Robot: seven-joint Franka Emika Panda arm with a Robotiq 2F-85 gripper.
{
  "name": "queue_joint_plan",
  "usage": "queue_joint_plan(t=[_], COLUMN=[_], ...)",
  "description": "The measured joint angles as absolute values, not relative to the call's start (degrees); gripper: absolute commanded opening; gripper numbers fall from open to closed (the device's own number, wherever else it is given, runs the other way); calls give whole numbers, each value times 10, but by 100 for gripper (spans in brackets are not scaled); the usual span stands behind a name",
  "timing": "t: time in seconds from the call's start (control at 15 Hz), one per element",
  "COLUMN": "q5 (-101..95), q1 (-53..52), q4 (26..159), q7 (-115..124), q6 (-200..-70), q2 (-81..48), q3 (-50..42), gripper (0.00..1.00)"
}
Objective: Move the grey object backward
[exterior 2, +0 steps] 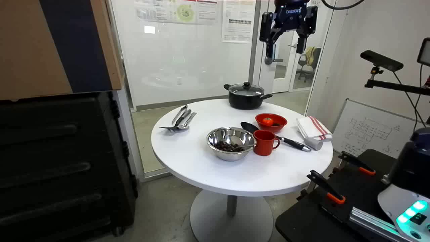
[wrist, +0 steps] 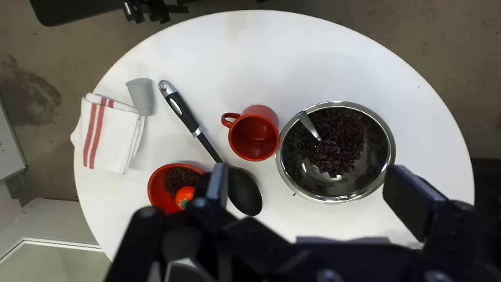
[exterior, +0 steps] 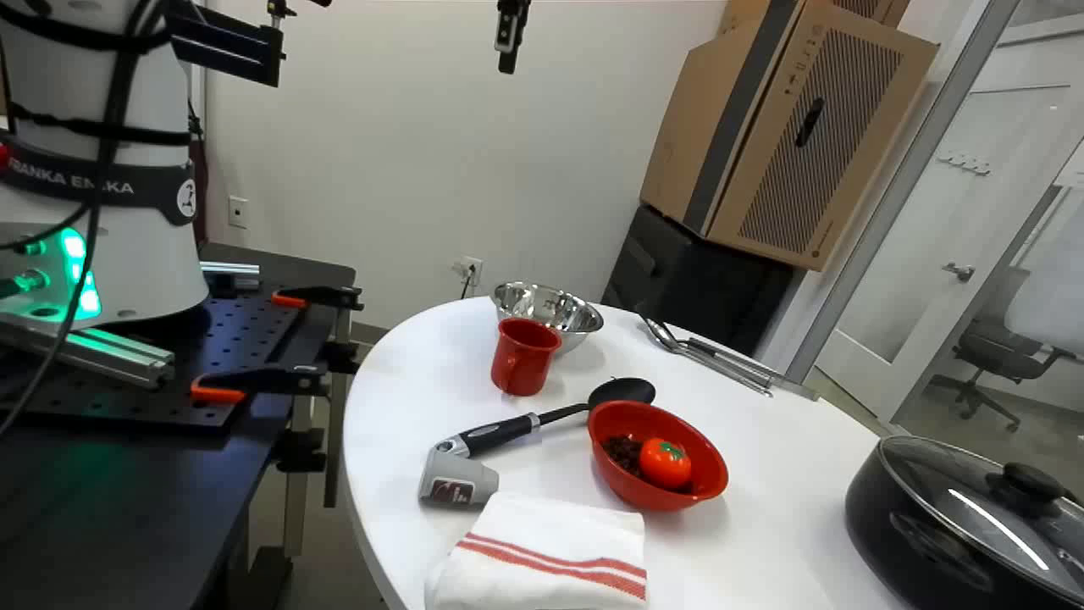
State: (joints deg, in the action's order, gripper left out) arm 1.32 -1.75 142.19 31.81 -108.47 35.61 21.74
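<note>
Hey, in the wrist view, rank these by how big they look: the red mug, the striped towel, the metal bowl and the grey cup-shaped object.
Largest to smallest, as they look there:
1. metal bowl
2. striped towel
3. red mug
4. grey cup-shaped object

My jaws hang spread above the counter [exterior 2: 262, 174] in an exterior view; I see the grey object [exterior 2: 313, 144] just beside the striped towel [exterior 2: 313, 128].

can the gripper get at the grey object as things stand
Probably yes: the gripper is open, and nothing lies over the grey object, though the towel and utensil handle sit close by.
</note>
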Motion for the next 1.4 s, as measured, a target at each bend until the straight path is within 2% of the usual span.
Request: queue_joint_plan(t=[0.4, 0.8, 1.07, 1.4], q5=[11, -10, -93, -225], q1=[-19, 17, 66, 103], q4=[1431, 1456, 1456, 1454], q7=[316, 272, 223, 212], q6=[-1108, -1163, -1161, -1159], q2=[353, 317, 275, 211], q3=[201, 116, 65, 50], gripper=[100, 100, 100, 100])
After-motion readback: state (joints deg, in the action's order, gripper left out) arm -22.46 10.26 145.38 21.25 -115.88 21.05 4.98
